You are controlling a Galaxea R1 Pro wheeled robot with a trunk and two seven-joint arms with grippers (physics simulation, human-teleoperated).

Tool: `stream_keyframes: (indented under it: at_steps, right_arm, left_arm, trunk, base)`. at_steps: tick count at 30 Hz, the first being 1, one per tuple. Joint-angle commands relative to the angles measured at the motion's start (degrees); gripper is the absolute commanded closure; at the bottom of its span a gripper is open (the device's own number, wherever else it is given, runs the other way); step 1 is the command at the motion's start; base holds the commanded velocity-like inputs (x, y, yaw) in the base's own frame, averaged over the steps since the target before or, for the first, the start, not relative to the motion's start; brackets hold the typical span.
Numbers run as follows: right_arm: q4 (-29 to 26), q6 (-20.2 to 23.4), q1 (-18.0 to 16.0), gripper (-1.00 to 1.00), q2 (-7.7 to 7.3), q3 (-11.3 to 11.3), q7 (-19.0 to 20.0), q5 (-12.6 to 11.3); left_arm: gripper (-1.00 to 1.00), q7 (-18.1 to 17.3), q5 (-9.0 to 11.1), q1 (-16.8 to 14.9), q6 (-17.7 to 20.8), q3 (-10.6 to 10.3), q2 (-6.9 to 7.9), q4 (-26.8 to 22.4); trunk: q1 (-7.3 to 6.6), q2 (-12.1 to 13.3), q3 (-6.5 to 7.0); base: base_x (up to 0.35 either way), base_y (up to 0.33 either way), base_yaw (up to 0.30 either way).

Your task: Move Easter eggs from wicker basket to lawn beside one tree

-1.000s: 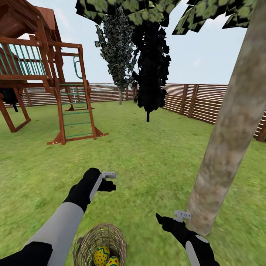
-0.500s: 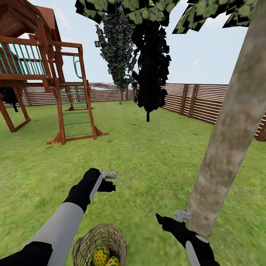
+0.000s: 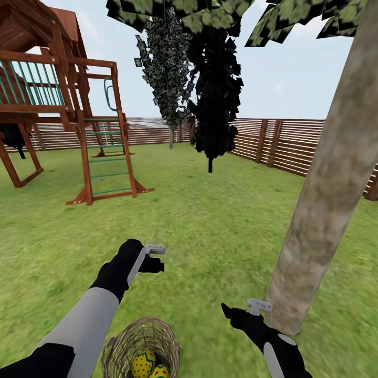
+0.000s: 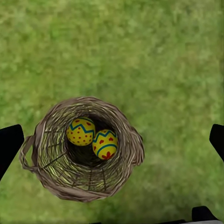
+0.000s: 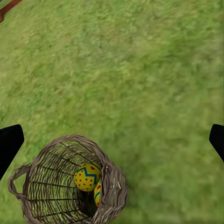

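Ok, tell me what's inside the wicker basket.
Two yellow Easter eggs lie side by side at the bottom of the wicker basket. A third egg is not visible; the weave and the eggs themselves may hide it.

grass ground (image 3: 220, 220), mottled green, flat | wooden playset (image 3: 58, 105) far left, green rungs on ladder | brown slatted fence (image 3: 294, 144) along back and right | dark near-black tree (image 3: 212, 94) mid-yard, grey-green columnar tree (image 3: 165, 79) just left of it | pale blue sky (image 3: 294, 73), even daylight
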Motion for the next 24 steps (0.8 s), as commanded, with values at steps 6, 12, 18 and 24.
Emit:
stream_keyframes:
  at_steps: [6, 12, 18, 24]
  right_arm:
    - [-0.1, 0.3, 0.0, -1.00, 0.06, -0.2, 0.3, -0.2]
    - [-0.1, 0.3, 0.0, -1.00, 0.06, -0.2, 0.3, -0.2]
    - [-0.1, 0.3, 0.0, -1.00, 0.06, -0.2, 0.3, -0.1]
    - [-0.1, 0.3, 0.0, -1.00, 0.06, -0.2, 0.3, -0.1]
  left_arm:
    - [-1.00, 0.0, 0.0, 0.0, 0.2, -0.1, 0.01, -0.1]
    - [-1.00, 0.0, 0.0, 0.0, 0.2, -0.1, 0.01, -0.1]
    - [-1.00, 0.0, 0.0, 0.0, 0.2, -0.1, 0.01, -0.1]
    - [-1.00, 0.0, 0.0, 0.0, 0.2, -0.1, 0.01, -0.1]
  trunk:
    - [1.34, -2.5, -1.18]
    - [2.66, -4.9, -2.26]
    - [3.98, -7.3, -3.33]
    - [4.85, -8.9, -4.05]
  base:
    - [0.000, 0.000, 0.000]
    - [0.000, 0.000, 0.000]
    - [0.000, 0.000, 0.000]
    - [0.000, 0.000, 0.000]
